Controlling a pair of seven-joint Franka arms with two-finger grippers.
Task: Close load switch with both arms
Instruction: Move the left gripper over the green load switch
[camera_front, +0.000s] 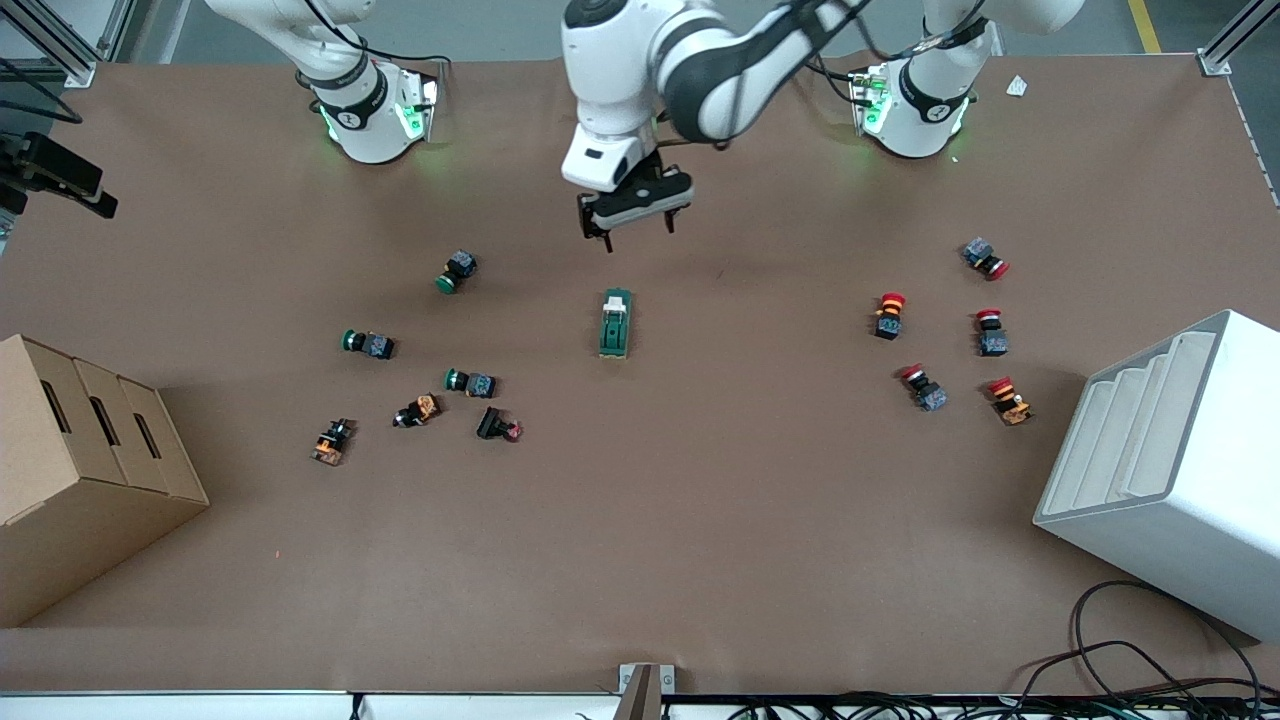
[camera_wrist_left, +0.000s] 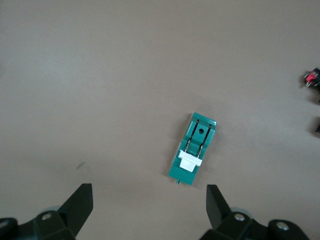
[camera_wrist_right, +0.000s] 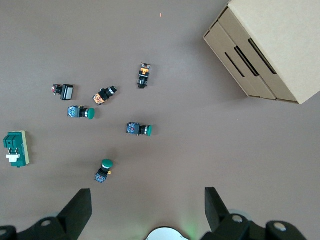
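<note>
**Left claw hangs over the load switch, fingers spread**

The load switch (camera_front: 616, 323) lies flat at the middle of the brown surface (camera_front: 700, 520), its white lever end toward the robots' bases. The left claw (camera_front: 636, 222) hovers in the air high above that end, released, touching nothing. The right claw (camera_wrist_right: 147, 210) waits up by its own base, also spread wide and empty. Green-capped push buttons (camera_front: 458, 271) lie scattered toward the right arm's end, near a cardboard box (camera_front: 80, 470); red-capped push buttons (camera_front: 889, 315) lie toward the left arm's end, near a white bin (camera_front: 1180, 470).
</note>
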